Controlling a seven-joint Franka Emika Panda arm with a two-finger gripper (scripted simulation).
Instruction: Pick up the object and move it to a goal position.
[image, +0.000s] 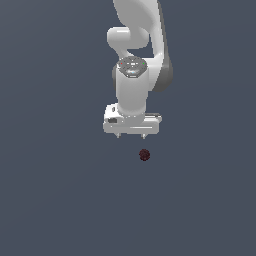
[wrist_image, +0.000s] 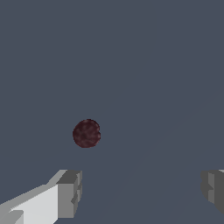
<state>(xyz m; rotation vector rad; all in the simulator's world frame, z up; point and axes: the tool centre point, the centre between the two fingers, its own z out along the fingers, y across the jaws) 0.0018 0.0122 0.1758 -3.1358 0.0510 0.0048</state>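
Note:
The object (image: 144, 155) is a tiny dark red-brown speckled sphere lying on the flat grey surface. In the exterior view it sits just below the white gripper (image: 131, 136) and slightly toward that view's right, apart from it. The gripper hangs above it with its fingers spread wide and nothing between them. In the wrist view the object (wrist_image: 86, 133) lies ahead of the open gripper (wrist_image: 140, 192), nearer to one grey fingertip (wrist_image: 70, 192) than to the other fingertip (wrist_image: 213, 188).
The white arm (image: 140, 45) rises from the gripper toward the top of the exterior view. A uniform grey surface (image: 60, 190) fills everything else.

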